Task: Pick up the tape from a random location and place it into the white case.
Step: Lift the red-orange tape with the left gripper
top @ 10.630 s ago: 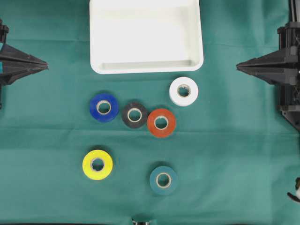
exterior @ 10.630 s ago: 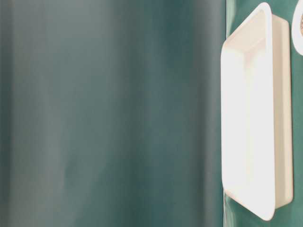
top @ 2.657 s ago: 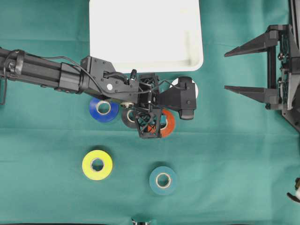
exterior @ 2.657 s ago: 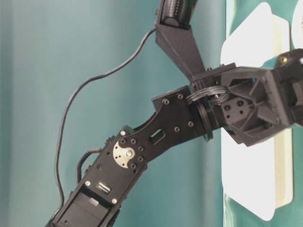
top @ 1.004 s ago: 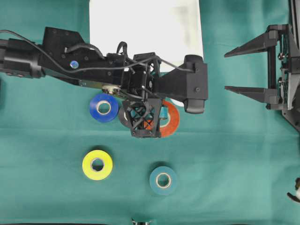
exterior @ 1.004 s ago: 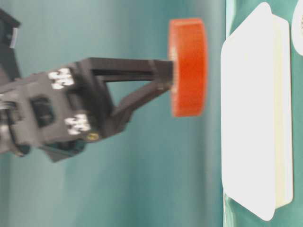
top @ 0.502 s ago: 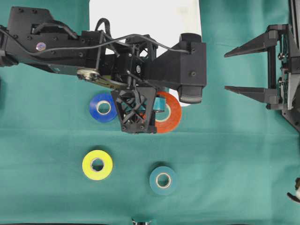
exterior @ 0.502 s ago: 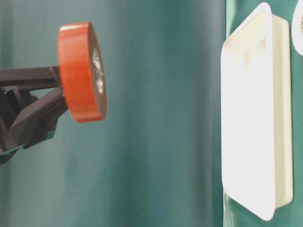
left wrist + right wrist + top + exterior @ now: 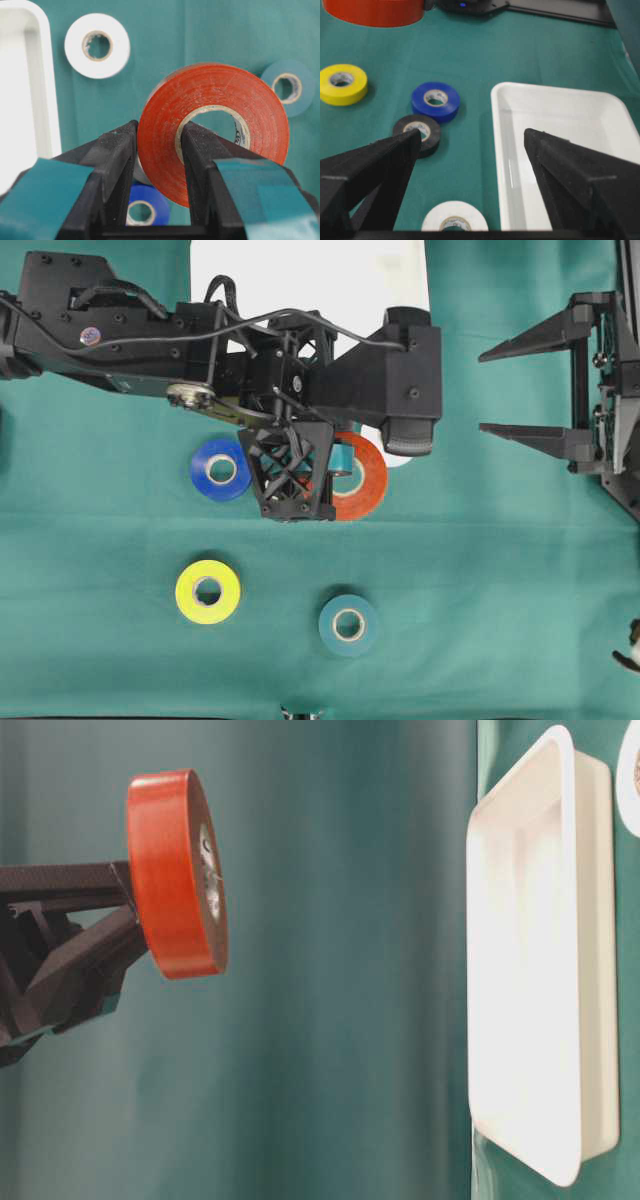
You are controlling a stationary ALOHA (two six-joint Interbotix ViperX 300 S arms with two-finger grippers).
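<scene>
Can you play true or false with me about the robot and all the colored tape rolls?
1. The left end effector is holding the orange tape. True.
2. The orange tape is resting on the cloth. False: the table-level view shows it lifted well clear of the table.
3. The white case has nothing inside it. True.
4. The right end effector is squeezing the white tape. False: its jaws stand wide apart and hold nothing.
5. The yellow tape sits inside the white case. False: it lies on the green cloth, far from the case.
</scene>
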